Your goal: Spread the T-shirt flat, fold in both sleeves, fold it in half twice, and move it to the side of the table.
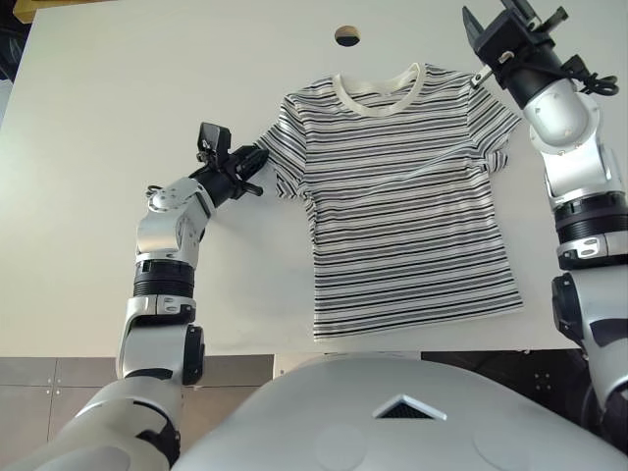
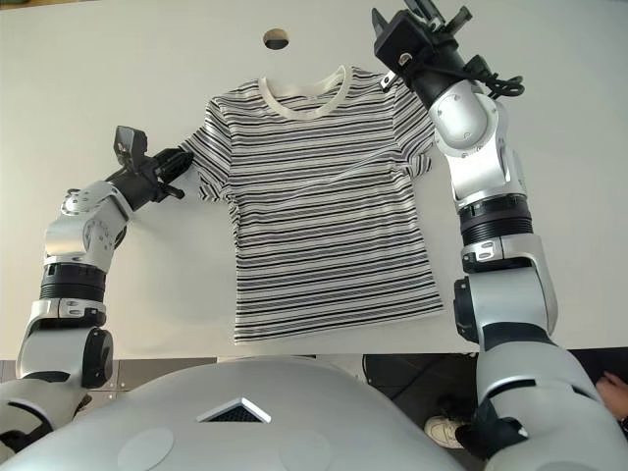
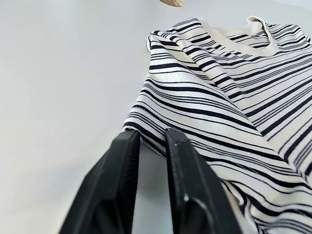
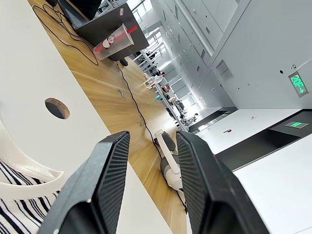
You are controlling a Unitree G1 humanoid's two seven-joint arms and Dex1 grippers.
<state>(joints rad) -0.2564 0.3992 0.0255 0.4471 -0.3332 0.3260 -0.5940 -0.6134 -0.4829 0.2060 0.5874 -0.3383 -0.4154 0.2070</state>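
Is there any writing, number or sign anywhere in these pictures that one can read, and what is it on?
Green lit sign on the wall: tilted, reads 20F with an arrow.
Cup in front of the dark panel: a mark, too small to read.
T-shirt, table: no text.

The T-shirt (image 1: pixel 402 196) is lying flat in the middle of the bench (image 1: pixel 118 98), its collar pointing at the far edge and its hem lying nearest the robot. A hole (image 1: pixel 346 35) in the bench is sitting just beyond the collar. The left pincer (image 3: pixel 152 134) is resting at the left sleeve (image 1: pixel 280 147)'s outer edge. The right pincer (image 4: pixel 153 136) is hanging over the far right shoulder.
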